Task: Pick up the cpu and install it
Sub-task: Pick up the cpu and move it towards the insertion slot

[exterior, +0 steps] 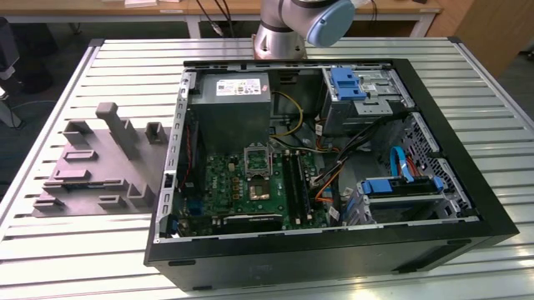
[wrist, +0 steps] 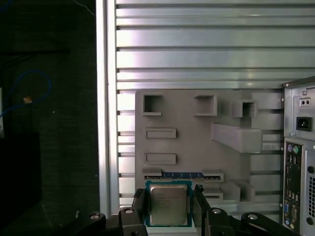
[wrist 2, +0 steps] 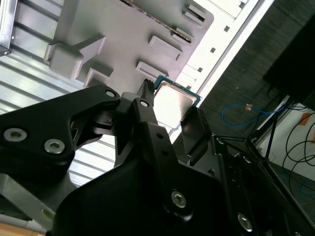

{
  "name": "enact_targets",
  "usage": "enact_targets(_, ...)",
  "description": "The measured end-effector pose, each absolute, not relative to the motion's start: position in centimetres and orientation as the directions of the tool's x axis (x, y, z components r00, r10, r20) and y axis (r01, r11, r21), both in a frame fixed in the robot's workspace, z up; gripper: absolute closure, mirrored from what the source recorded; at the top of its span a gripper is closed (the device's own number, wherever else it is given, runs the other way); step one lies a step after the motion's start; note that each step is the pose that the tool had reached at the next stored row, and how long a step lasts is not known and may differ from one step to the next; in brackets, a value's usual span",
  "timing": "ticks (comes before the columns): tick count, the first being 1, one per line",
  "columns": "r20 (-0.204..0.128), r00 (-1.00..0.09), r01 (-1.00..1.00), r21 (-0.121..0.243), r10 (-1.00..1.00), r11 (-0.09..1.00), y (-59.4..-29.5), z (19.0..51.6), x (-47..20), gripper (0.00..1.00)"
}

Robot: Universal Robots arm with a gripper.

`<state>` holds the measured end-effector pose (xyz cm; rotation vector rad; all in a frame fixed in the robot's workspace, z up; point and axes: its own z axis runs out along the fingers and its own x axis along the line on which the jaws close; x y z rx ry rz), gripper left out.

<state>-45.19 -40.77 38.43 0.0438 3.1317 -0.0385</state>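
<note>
The cpu is a small square chip with a pale metal top and a thin green rim. My gripper is shut on it, one black finger on each side. In both wrist views it hangs above the grey moulded fixture, near the fixture's edge. The second wrist view shows the cpu between the fingertips of the gripper. In the exterior view the silver socket sits on the green motherboard inside the open computer case.
The grey fixture lies on the slatted metal table at the exterior view's left, beside the case. Inside the case are a power supply, cables and blue drive bays. The table's edge borders dark floor.
</note>
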Motion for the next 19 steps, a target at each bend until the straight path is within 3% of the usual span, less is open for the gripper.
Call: enact_targets(19,-0.010,-1.000,0.028,-0.024,0.028,0.999,-40.77,38.43,-44.69,0.53)
